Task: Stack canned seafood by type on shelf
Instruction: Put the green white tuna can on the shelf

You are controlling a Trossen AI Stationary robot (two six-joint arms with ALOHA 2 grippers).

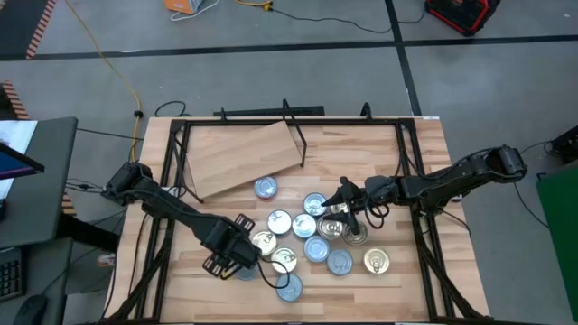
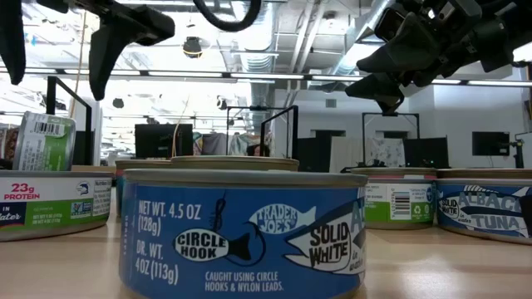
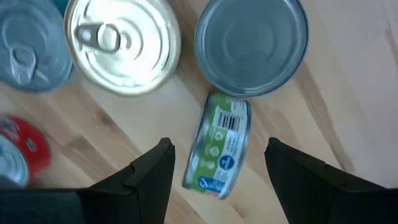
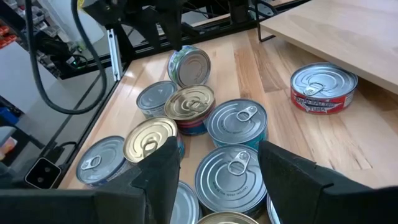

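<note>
I'm looking straight down on the whole table; low down, I'm peering level past tins. Both wrist views are sharing the green-labelled tin standing on edge.

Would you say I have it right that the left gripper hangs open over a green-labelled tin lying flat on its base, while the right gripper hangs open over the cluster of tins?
Not quite. The green-labelled tin is not flat on its base: it stands on its edge, as the left wrist view shows. The rest holds: the left gripper hangs open over it, and the right gripper hangs open over the cluster of tins.
</note>
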